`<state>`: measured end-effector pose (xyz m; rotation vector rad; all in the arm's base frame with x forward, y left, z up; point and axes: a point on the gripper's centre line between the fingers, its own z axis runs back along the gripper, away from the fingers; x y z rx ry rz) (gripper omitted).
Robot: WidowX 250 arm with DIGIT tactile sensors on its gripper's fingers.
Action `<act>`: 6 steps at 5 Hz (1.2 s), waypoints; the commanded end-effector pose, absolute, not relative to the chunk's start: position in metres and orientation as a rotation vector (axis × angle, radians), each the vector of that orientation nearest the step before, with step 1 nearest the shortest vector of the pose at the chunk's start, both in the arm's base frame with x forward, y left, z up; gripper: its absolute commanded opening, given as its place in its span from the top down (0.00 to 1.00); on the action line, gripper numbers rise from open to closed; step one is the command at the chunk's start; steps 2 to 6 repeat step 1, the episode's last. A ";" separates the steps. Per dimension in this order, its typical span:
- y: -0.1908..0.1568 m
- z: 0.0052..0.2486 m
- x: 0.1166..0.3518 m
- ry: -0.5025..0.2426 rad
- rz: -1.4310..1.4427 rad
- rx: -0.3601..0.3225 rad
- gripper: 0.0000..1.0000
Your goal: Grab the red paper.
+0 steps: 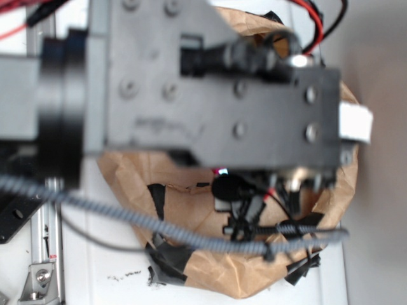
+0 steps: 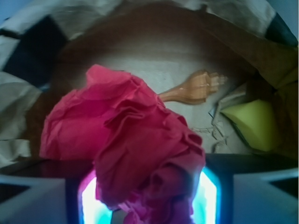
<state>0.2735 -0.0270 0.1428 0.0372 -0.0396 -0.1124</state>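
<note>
Red paper (image 2: 126, 149) filling the middle and 6 o'clock part of the wrist view, crumpled into many folds, reaching down between the two pale gripper fingers (image 2: 32, 196) at the bottom edge. Clenched on the red paper, by the look of it: gripper (image 2: 149, 200) fingers pressing in from 8 and 4 o'clock, wad bulging upward from between them, a glowing cyan-pink light showing behind its lower folds.

Lying at 1 o'clock from the wad, an orange-brown seashell (image 2: 196, 87), its narrow end disappearing behind the paper's edge, whether touching it cannot be told. Sitting at 3 o'clock, against the side wall, a yellow sponge wedge (image 2: 254, 122), apart from the shell. Surrounding everything, a brown paper bag (image 2: 154, 32) with dark tape patches on its rim.

Seen from the outside camera: black arm (image 1: 210, 82) blurring across the upper half, hanging over the bag (image 1: 210, 267). Only a tiny pink speck (image 1: 221, 171) showing under the arm at the centre; shell and sponge hidden. Grey coiled cable (image 1: 159, 225) sweeping from 9 to 4 o'clock, red wires (image 1: 315, 25) at 1 o'clock.
</note>
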 end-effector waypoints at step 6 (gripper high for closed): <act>-0.034 0.140 0.254 -0.106 -0.105 0.052 1.00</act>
